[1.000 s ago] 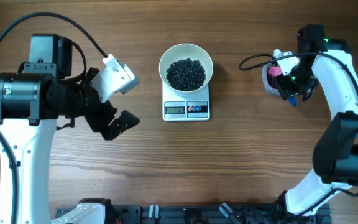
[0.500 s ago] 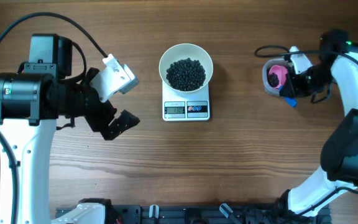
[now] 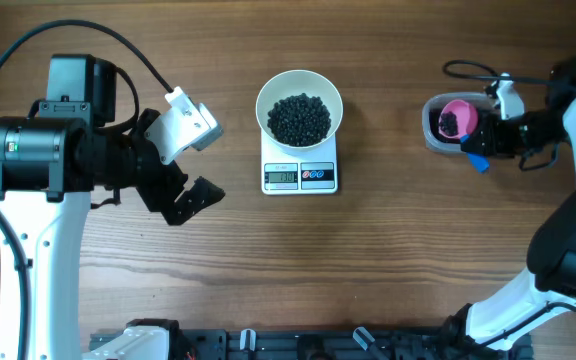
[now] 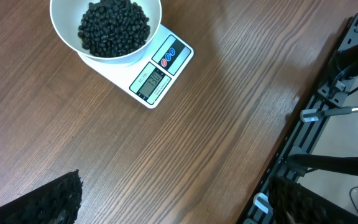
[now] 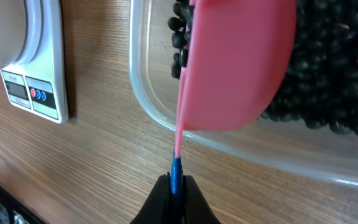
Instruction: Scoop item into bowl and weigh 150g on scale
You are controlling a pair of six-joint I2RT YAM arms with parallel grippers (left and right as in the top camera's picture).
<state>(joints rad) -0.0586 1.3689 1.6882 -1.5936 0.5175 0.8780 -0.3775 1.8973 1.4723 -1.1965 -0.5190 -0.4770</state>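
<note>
We see R gripper (image 5: 176, 186) pinched shut on handle of pink scoop (image 5: 235, 62), arm reaching out to clear tub (image 3: 428, 125). L gripper (image 3: 196, 160) gapes wide, empty, left of scale (image 3: 299, 177); beans (image 3: 299, 118) in white bowl (image 3: 261, 105) atop it.

I can see digits on the scale's (image 4: 161, 62) display (image 4: 150, 79), but they're too small and blurred for me to read with any confidence.
</note>
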